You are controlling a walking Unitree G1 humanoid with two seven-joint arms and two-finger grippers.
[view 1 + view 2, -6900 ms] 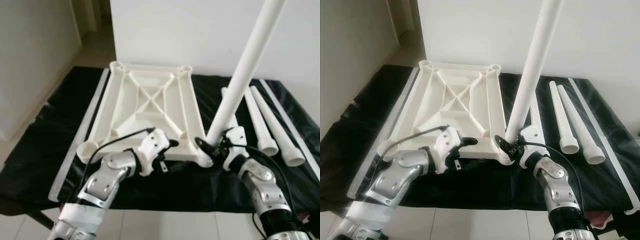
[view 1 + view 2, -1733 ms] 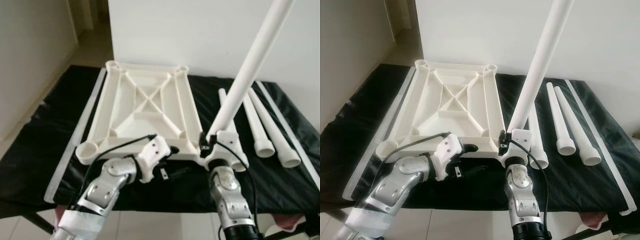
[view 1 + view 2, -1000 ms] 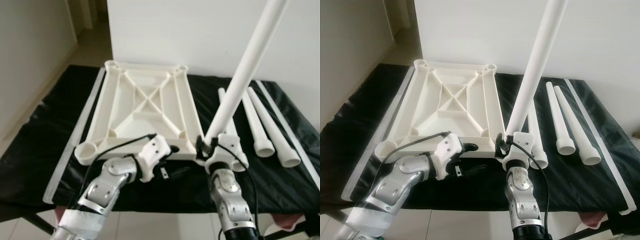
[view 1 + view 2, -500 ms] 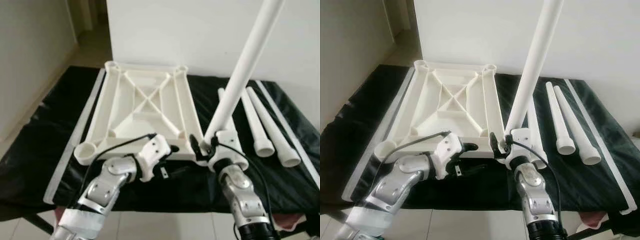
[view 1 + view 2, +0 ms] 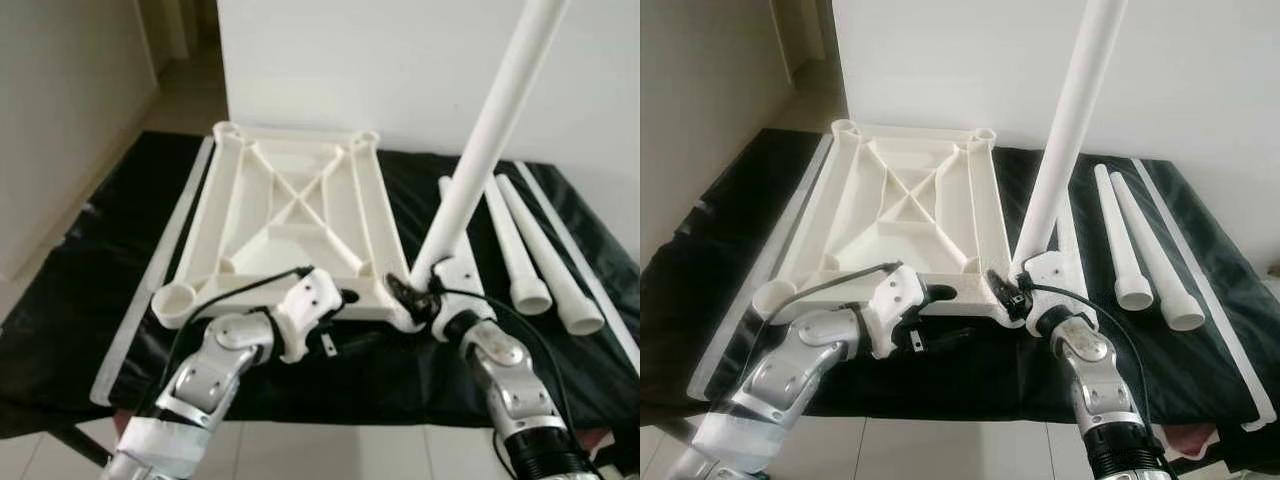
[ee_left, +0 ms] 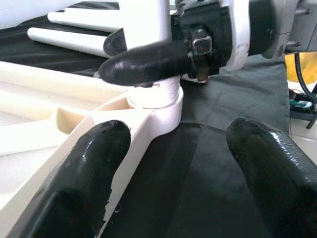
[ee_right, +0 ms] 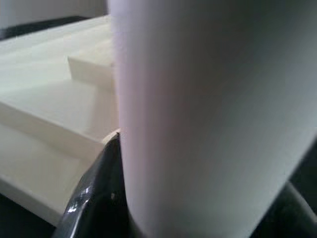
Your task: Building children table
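At the near right corner of the upside-down tabletop (image 5: 290, 215), the white leg (image 5: 478, 150) is standing up in its round socket (image 6: 154, 101), leaning a bit to the right and away from the robot. The tabletop itself lies flat on the black sheet (image 5: 80, 290) covering the counter.

What's changed over the last second or so: the right arm swung out toward the right, from almost straight under the leg to coming in at an angle, while the leg's lean barely shifted. To me that looks like a twisting or wiggling motion to work the leg down into the socket, so my guess is this leg is mostly seated but not locked in yet.

The right gripper (image 5: 418, 293) has its jaws pinching the leg right at the base, just above the socket; you can see one black finger (image 6: 148, 62) wrapped against it in the left wrist view. The left gripper (image 5: 345, 300) sits at the tabletop's near edge with jaws spread wide, holding nothing, same spot as before.

Three more legs (image 5: 1145, 255) lie on the sheet to the right, and the other three corner sockets are open, so there's plenty left to do.
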